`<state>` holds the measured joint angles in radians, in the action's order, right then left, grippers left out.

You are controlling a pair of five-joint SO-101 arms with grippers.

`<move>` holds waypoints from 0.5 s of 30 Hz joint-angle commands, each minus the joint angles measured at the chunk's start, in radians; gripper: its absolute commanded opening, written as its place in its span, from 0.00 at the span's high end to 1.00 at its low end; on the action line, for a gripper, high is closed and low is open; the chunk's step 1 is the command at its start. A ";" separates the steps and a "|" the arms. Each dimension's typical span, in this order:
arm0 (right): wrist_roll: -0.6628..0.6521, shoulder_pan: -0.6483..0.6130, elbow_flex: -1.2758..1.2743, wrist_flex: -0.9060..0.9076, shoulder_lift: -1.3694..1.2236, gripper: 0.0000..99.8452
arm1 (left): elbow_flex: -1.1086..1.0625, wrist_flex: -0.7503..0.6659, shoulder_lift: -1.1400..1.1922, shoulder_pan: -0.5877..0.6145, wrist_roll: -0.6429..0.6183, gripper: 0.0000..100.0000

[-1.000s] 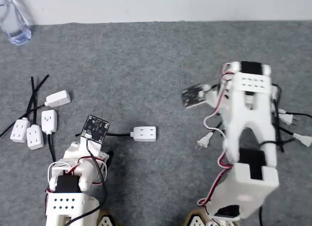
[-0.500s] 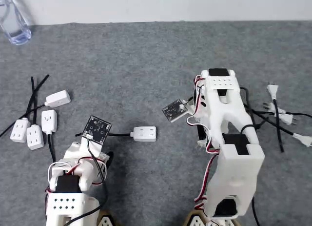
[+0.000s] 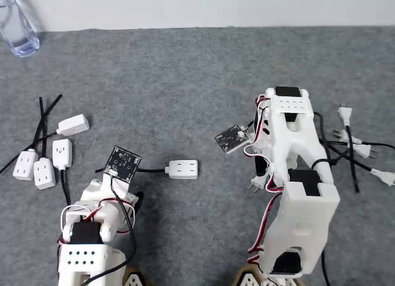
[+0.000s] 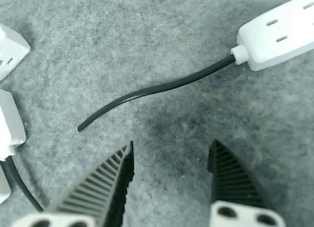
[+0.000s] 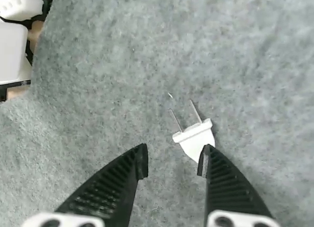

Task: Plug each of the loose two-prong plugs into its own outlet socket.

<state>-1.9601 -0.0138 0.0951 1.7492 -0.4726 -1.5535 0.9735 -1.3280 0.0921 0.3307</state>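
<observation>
Right gripper jaws apart, holding nothing, low over a loose plug that lies prongs-out on the grey carpet, its body just beside one finger. More plugs on black cords lie off to that arm's right. Left gripper also apart, above the black cord of a lone outlet socket, with four more sockets clustered to its left and a clear container at the back-left by the white wall.
</observation>
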 commanded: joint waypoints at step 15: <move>-0.012 -0.004 0.074 -0.036 -0.120 0.82 | 0.002 -0.032 -0.011 -0.005 0.009 0.76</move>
<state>-1.9601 -0.0614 0.1166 1.7215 -0.5662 -1.5566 0.9613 -1.3280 0.0921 0.3307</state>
